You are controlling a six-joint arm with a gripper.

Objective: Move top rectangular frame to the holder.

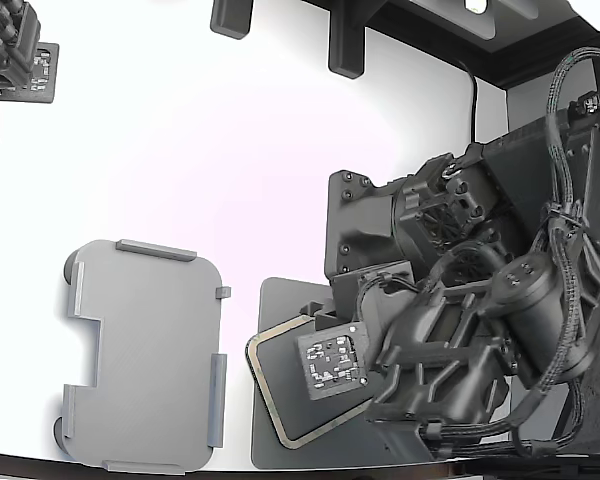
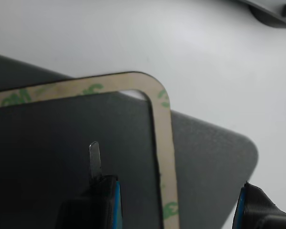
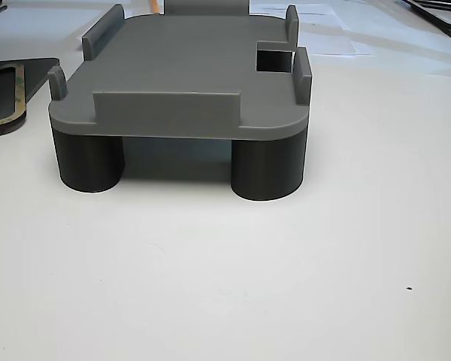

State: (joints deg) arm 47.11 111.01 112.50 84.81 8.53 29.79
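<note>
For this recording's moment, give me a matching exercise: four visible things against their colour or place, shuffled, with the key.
Things:
1. top rectangular frame
2. holder
3. dark grey mat
4. end effector

Descriptions:
A. raised on dark round legs
B. lies under the beige ring
C. beige with green mottling, hollow centre
D. straddles one side strip of the ring

Pairs: 1-C, 2-A, 3-B, 4-D
</note>
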